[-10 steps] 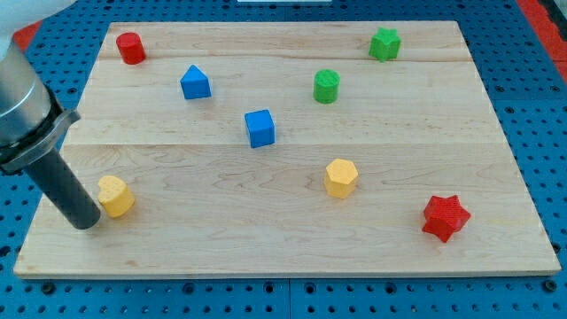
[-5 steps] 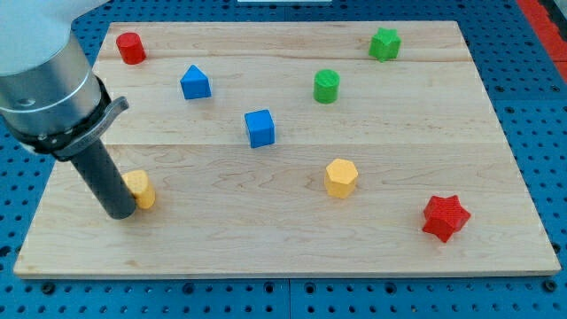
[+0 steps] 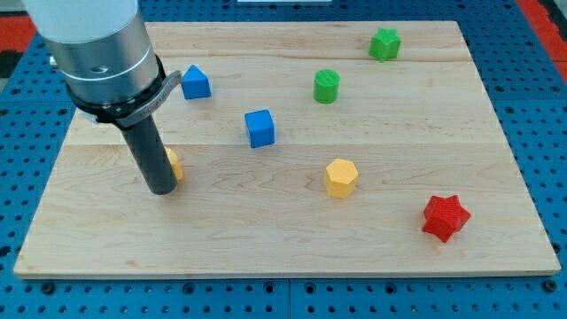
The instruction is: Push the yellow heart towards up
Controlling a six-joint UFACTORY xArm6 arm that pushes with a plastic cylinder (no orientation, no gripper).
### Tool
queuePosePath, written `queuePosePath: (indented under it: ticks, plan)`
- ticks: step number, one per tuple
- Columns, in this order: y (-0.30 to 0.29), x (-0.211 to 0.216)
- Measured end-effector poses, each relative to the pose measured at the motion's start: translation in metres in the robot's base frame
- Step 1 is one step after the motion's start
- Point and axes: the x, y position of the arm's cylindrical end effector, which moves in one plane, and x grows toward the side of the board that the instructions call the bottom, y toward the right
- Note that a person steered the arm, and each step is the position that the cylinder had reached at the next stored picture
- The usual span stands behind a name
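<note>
Although mostly hidden behind the dark rod, the small yellow heart block [image 3: 174, 164] shows as a sliver on the left half of the pale wooden board [image 3: 292, 230], about midway up. The rod's lower end, called my tip [image 3: 162, 190], rests on the board touching the heart's lower left side; the rod has no fingers and holds nothing.

Up and to the right of the heart sits a blue cube [image 3: 260, 128], and a blue block with a peaked top [image 3: 196, 82] lies near the top, just beside the arm's grey housing. Further right are a yellow hexagonal block [image 3: 341, 177], a green cylinder [image 3: 327, 86], a green star-like block [image 3: 384, 43] and a red star [image 3: 445, 217].
</note>
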Motion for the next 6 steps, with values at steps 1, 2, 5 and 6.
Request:
queuePosePath:
  ticks: [1,2,5,6]
  plan:
    - [-0.005,-0.011]
    - [-0.001,-0.016]
    - [0.054,0.019]
    - [0.045,-0.010]
